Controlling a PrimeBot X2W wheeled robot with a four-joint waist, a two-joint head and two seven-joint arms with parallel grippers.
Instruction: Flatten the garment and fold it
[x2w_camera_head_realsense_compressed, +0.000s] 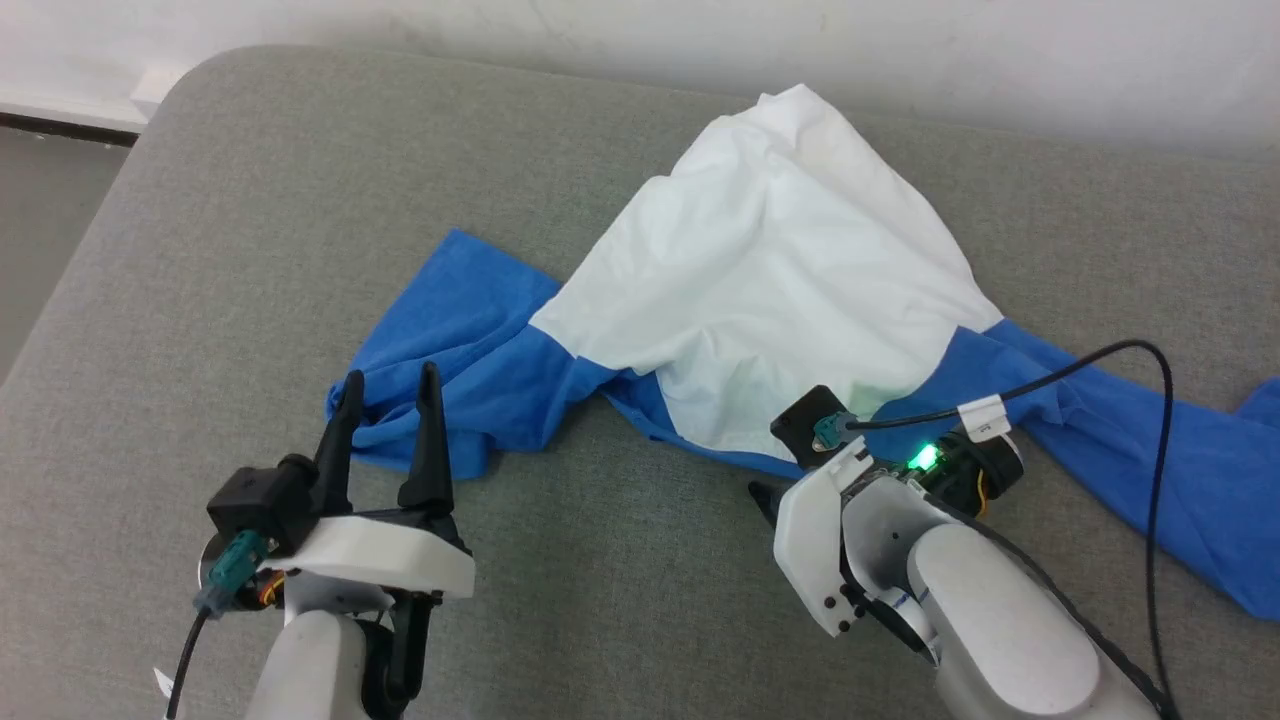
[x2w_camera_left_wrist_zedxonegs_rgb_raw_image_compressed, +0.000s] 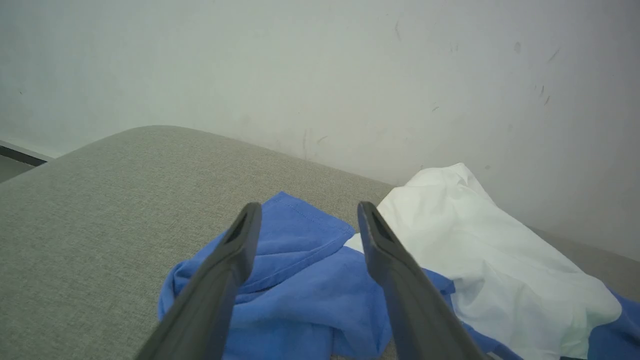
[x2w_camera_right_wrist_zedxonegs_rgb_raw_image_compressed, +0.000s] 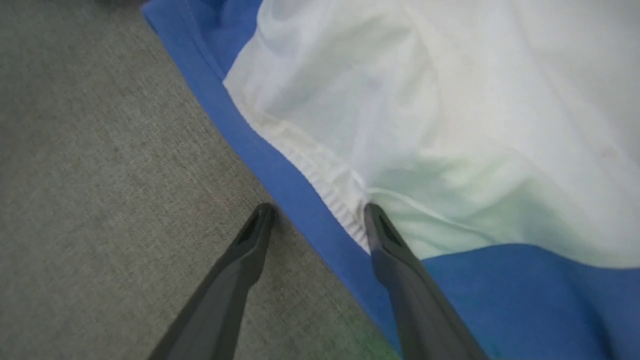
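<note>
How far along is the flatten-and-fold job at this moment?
Done: nothing; the garment lies crumpled on the grey cushion, one blue sleeve bunched. In hand: both grippers open, the right gripper straddling a blue-trimmed edge, the left gripper poised at the bunched sleeve. Left: flattening and every fold.

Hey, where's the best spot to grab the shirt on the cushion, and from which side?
Take the garment by its blue trimmed edge nearest the robot, coming from the bare cushion side. That edge lies flat and exposed, and the open right gripper straddles it; the bunched sleeve would probably pinch messily.
</note>
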